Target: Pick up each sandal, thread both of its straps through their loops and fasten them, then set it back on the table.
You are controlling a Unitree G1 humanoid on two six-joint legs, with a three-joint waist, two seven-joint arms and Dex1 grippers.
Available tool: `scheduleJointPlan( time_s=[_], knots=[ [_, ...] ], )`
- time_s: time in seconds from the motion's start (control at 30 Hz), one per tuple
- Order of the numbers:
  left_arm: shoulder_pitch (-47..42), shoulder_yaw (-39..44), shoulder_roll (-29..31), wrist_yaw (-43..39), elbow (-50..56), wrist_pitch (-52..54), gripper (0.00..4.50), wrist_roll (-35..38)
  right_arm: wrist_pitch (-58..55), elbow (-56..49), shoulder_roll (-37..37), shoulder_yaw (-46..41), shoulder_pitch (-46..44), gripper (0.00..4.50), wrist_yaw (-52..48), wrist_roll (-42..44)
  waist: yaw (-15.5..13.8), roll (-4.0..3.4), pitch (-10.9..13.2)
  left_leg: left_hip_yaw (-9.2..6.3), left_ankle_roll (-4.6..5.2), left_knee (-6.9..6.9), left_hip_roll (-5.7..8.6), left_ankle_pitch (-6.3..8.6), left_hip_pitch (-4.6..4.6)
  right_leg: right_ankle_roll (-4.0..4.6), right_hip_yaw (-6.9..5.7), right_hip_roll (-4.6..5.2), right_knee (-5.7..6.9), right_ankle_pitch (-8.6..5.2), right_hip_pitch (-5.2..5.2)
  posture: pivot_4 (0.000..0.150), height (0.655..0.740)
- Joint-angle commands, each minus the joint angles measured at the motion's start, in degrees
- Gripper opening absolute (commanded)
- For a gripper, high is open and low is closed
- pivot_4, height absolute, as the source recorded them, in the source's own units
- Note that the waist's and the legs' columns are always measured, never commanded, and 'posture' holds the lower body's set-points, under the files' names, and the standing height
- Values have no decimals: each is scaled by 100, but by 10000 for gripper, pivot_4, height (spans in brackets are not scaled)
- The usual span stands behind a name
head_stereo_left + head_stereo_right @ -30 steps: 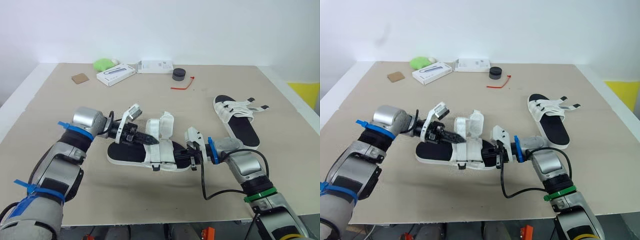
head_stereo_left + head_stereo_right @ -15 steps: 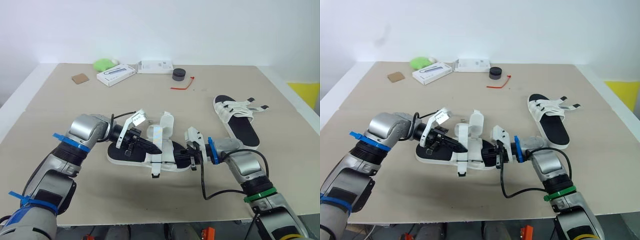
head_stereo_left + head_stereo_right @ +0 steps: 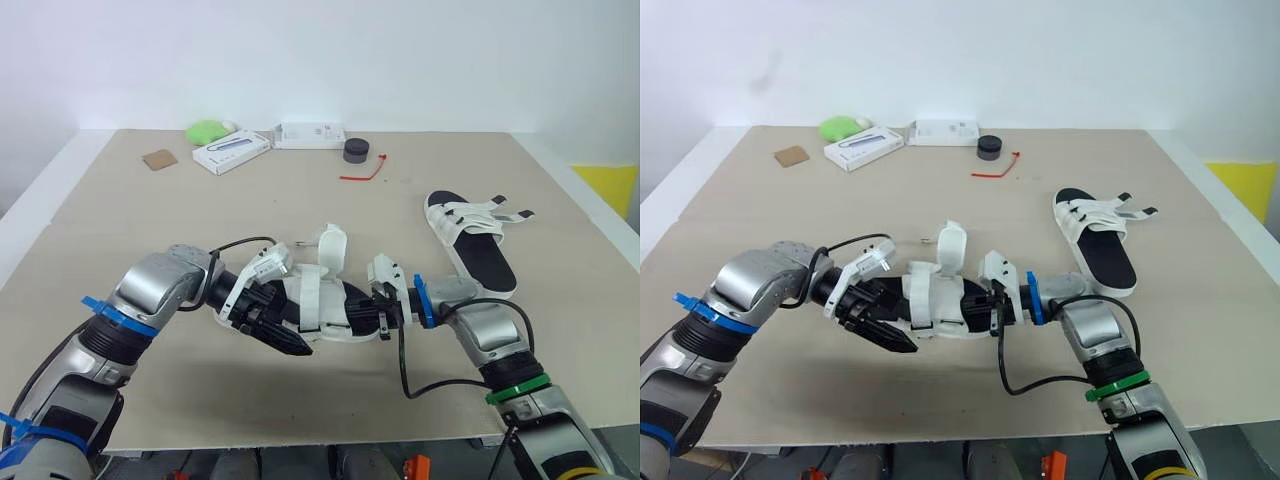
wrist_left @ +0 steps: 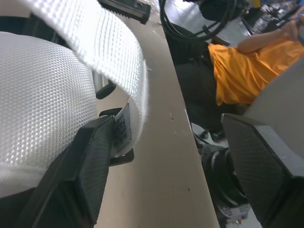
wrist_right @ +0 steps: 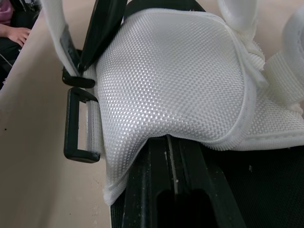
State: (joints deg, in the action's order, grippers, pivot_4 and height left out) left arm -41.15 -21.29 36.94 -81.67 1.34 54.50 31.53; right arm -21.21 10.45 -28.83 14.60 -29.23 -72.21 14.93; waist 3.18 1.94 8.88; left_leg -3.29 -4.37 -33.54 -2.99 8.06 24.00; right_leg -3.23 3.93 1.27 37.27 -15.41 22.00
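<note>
Bright, even, diffuse overhead light; soft faint shadows on table (image 3: 200, 200); white strap (image 4: 109, 42) glaring, near washed out, left wrist view

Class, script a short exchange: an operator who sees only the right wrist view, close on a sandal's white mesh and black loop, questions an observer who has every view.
Operator: Where is the left gripper?
Observer: The left gripper is open on the near side of the held sandal, its fingers slanting down toward the table.
Operator: Where does my right gripper have the sandal?
Observer: The right gripper grips it at the end on the robot's right.
Operator: And the other sandal?
Observer: The second sandal lies flat on the table farther right, apart from both grippers, its strap ends sticking out sideways.
</note>
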Motion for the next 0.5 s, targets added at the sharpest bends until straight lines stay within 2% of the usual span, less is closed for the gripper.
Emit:
scheduleJointPlan(
  time_s=[0.03, 0.4, 0.5],
  knots=[
    [-8, 327, 107, 224, 143, 200, 35454, 108, -224, 418, -89, 264, 228, 0, 161, -346, 0, -1, 1, 0, -1, 0, 1, 1, 0, 0, 0, 1, 0, 0, 1, 1500, 7400],
    [382, 1462, 914, 196, 1187, 172, 35454, 805, -243, 356, -81, 296, 286, 0, 153, -307, 13, -1, 3, 5, 4, 5, -2, -2, 4, 0, 1, -1, 0, 2, 9, 1500, 7400],
    [1082, 1709, 1261, 0, 1713, -174, 35454, 927, -238, 360, -81, 307, 288, 0, 143, -305, 27, -2, 4, 11, 2, 5, -5, -1, 5, 0, 5, 1, 0, 2, 14, 1500, 7400]
  ],
)
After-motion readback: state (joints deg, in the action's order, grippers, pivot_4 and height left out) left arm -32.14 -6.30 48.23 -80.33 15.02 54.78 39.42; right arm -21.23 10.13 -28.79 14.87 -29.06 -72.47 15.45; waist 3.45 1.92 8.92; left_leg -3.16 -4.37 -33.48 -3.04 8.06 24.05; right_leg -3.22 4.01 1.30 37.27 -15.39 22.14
